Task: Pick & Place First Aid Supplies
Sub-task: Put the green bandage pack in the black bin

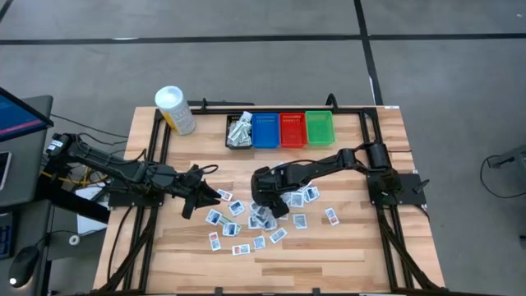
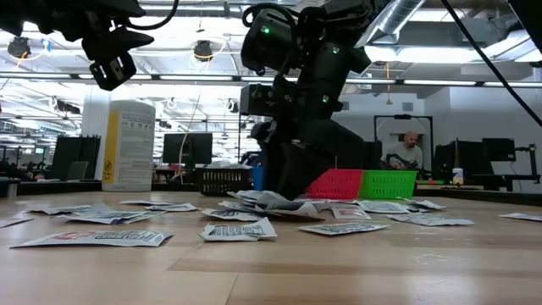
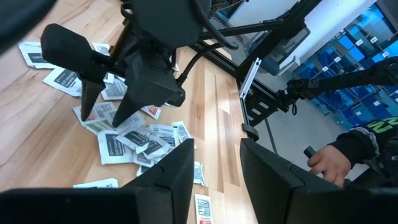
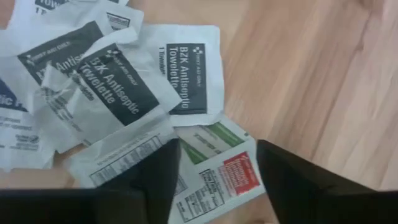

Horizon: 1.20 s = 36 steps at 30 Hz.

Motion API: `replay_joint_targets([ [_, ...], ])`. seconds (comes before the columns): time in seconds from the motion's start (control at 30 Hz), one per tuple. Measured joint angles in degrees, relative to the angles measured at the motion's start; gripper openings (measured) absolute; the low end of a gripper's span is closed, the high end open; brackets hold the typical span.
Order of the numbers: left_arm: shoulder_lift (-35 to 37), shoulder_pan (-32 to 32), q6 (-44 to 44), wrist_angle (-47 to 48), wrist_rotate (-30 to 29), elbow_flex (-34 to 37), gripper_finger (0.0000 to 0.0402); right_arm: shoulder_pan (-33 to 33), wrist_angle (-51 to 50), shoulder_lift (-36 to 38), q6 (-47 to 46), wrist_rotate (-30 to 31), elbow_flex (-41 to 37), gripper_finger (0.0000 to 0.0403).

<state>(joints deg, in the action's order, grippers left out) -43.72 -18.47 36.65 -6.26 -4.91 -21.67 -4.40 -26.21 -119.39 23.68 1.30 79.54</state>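
Note:
Several small white first aid packets (image 1: 263,218) lie scattered and heaped flat on the wooden table's middle. My right gripper (image 4: 217,180) points steeply down onto the heap, open. Its two fingers stand on either side of a packet with red and green marks (image 4: 219,169). The left wrist view shows the same gripper (image 3: 104,115) with its tips spread at the heap. My left gripper (image 3: 214,174) hangs open and empty above the table's left part (image 1: 197,193), clear of the packets. My right gripper comes at the heap from above, slanting, with its fingertips (image 3: 84,109) down among the packets. I cannot tell whether they touch the packets. Nothing is lifted.
Along the far edge stand a black bin (image 1: 239,131) holding some packets, a blue bin (image 1: 265,130), a red bin (image 1: 292,129) and a green bin (image 1: 319,127). A white tub with a yellow label (image 1: 174,109) stands at the far left. A person's hand (image 3: 329,162) shows beyond the table.

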Motion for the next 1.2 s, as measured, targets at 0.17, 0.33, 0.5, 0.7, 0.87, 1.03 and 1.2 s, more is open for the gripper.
replay_joint_targets([
  [0.17, 0.0, 0.01, 0.19, -0.02, 0.0, 0.0, 0.0131, 0.59, 1.28, -0.02, 4.13, -6.06, -0.66, 0.0236],
  [0.33, 0.0, -0.01, 0.26, -0.02, 0.0, 0.0, 0.0131, 1.86, 2.8, 0.19, 0.54, -11.17, -3.17, 0.0221],
  [0.5, 0.0, -0.01, 0.19, -0.02, 0.0, 0.0, 0.0131, 2.59, 3.36, 0.36, -3.84, -10.93, -5.35, 0.0198],
  [0.7, 0.0, -0.01, 0.08, 0.07, 0.0, 0.0, 0.0131, 3.21, 3.59, 0.31, -10.49, -10.4, -5.71, 0.0168],
  [0.87, 0.0, 0.01, 0.07, 0.22, 0.0, 0.0, 0.0131, 4.06, 4.21, 0.26, -17.8, -10.47, -5.74, 0.0142],
  [1.03, 0.0, 0.01, 0.07, 0.22, 0.02, 0.0, 0.0131, 3.7, 4.97, 0.26, -19.1, -9.65, -5.88, 0.0117],
  [1.2, 0.0, 0.01, 0.08, 0.22, 0.02, 0.0, 0.0131, 1.49, 5.56, 0.2, -16.54, -3.61, -5.98, 0.0116],
])
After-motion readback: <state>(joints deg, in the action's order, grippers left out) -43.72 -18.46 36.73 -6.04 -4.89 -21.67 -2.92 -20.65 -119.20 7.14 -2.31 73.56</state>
